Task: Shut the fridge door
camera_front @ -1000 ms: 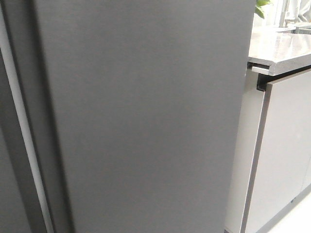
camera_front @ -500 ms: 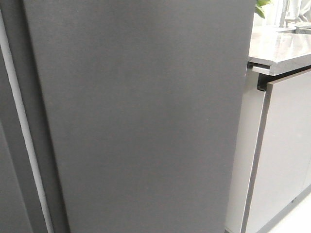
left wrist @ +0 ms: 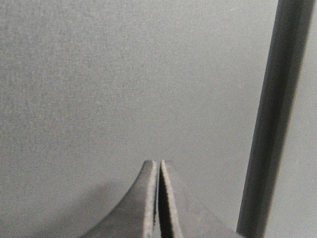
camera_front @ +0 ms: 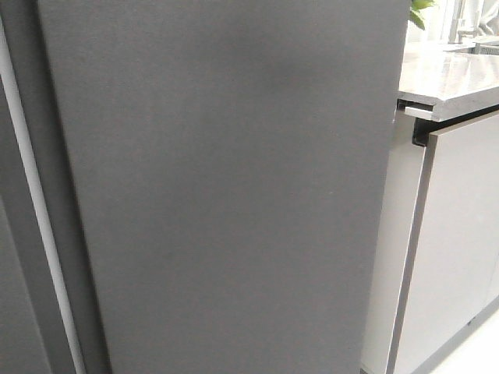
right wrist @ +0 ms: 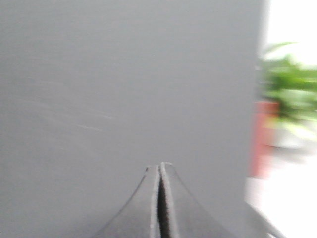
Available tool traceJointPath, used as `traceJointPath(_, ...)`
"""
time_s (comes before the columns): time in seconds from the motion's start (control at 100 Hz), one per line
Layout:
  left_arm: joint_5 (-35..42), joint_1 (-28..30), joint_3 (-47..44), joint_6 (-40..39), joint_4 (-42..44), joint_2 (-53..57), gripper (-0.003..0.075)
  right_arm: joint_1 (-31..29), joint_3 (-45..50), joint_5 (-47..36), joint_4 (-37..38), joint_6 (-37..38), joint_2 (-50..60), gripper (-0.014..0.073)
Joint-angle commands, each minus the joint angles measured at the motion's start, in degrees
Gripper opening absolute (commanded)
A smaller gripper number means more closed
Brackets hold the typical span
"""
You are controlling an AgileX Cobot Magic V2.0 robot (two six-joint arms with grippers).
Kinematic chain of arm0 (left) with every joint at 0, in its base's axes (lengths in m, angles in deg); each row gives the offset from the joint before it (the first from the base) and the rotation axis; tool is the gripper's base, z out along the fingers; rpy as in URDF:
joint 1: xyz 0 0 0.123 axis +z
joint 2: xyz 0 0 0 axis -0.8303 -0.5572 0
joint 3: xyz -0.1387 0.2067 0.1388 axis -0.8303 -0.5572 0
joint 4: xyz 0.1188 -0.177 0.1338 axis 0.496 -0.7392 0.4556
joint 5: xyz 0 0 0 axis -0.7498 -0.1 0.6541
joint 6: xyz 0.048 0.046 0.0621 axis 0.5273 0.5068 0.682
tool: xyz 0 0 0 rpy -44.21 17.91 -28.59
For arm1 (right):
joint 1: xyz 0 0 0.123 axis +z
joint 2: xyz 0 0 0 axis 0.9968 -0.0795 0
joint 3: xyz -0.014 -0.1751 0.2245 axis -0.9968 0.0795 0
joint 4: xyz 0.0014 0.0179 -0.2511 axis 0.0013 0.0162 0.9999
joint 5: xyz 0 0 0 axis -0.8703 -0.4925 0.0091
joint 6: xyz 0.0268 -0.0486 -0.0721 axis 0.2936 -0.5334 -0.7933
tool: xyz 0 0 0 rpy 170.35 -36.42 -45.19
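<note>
Clearly the fridge door [camera_front: 226,187] dominates the front view, a matte dark-grey slab filling most of the frame, its left edge beside a pale vertical strip [camera_front: 39,234] and the neighbouring dark panel [camera_front: 12,296]. It looks nearly flush, so the closing seems close to finished, though whether it is sealed cannot be told. To the right stand the glossy light-grey cabinet fronts [camera_front: 460,249] under a stone countertop [camera_front: 452,78], with a green plant [camera_front: 421,12] behind. Neither arm shows in the front view. Each wrist view faces grey panel closely: the left gripper [left wrist: 159,166] and the right gripper [right wrist: 159,168] both have their fingers pressed together with nothing between, presumably to form a blunt pushing tip against the handleless door.
</note>
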Motion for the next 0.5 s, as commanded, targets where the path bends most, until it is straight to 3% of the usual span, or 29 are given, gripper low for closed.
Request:
traceJointPath(0.0,4.4,0.13,-1.6,-0.2,-0.09,-1.09,-0.0021,-4.7,5.07,-3.29,0.01,0.78,7.8,-0.0076)
traceJointPath(0.21,4.4,0.13,-1.6,-0.2,-0.09,-1.09,-0.0021,-12.3,17.97,2.28,0.38,0.78,22.19,-0.0076)
traceJointPath(0.49,4.4,0.13,-1.6,-0.2,-0.09,-1.09,-0.0021,-16.52,34.54,2.45,0.47,0.78,37.43,-0.0076)
